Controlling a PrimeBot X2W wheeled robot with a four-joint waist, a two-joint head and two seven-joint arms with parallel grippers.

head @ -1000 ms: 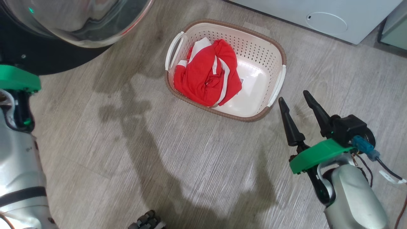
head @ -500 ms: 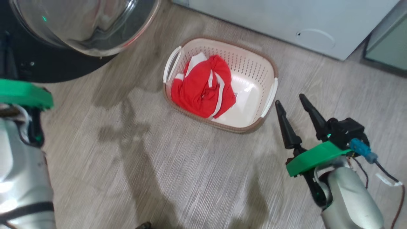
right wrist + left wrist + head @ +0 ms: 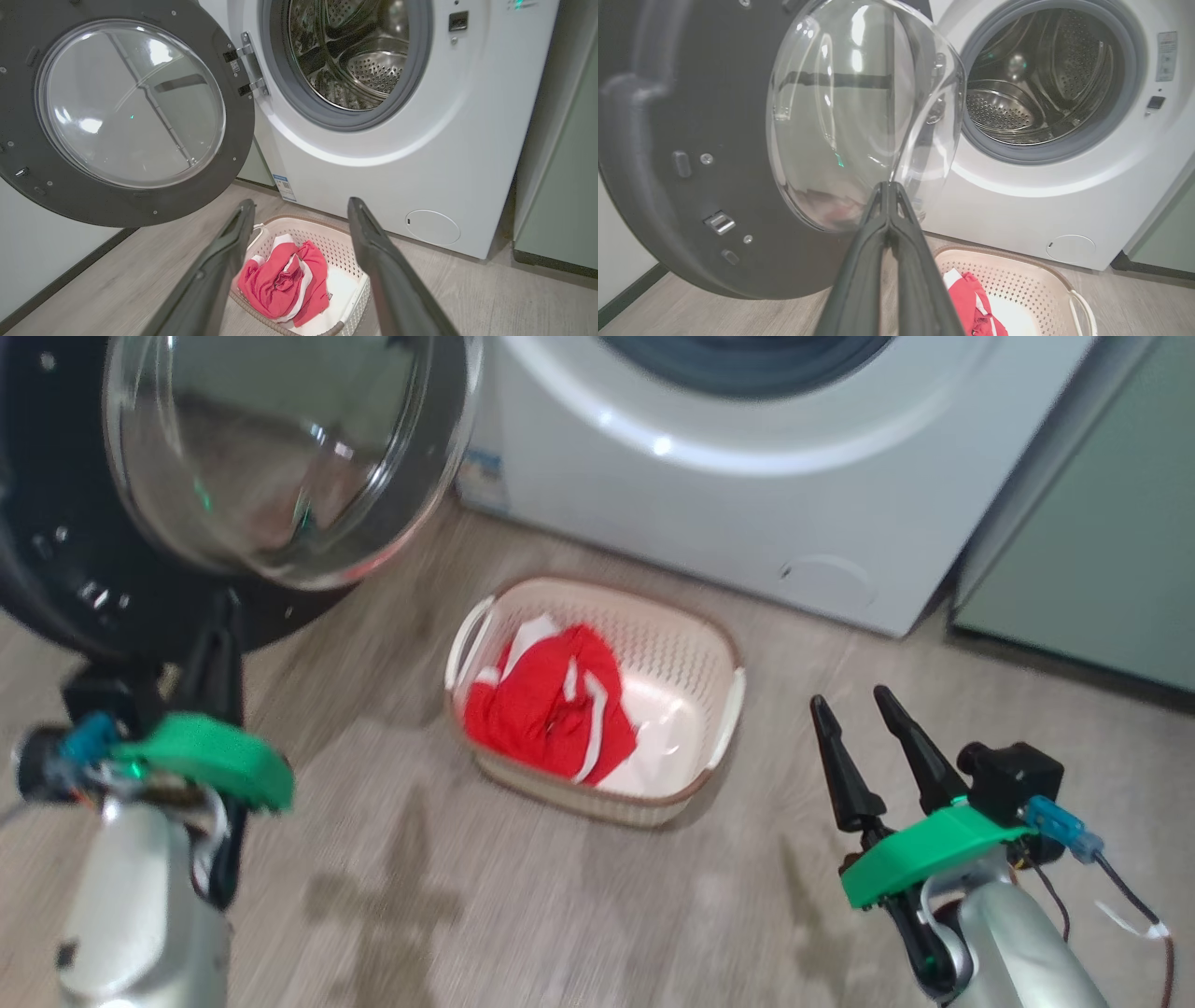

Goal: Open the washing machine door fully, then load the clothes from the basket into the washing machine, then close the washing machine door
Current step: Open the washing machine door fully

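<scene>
Nearby, finds the basket (image 3: 677,649) on the pale wood-look floor (image 3: 560,896), ahead and to the left of the right gripper (image 3: 850,697), close but not touching. Holds that gripper's two dark fingers spread wide, with nothing between them. Finds the clothes (image 3: 541,709) heaped in the basket's left half: soft red cloth, crumpled, striped white. Notes cream plastic walls punched with small holes, a brown woven-look rim and looped side handles. Shows the left gripper (image 3: 888,186) pressed shut, tips together and empty, pointing at the washing machine door (image 3: 131,102); cannot tell whether touching the glass. Finds that door swung open on metal hinges (image 3: 250,70): broad glossy black ring, bulging clear bowl. Behind the basket, faces the white washing machine (image 3: 373,186), with a grey rubber seal (image 3: 280,93) and a perforated steel drum (image 3: 364,60).
</scene>
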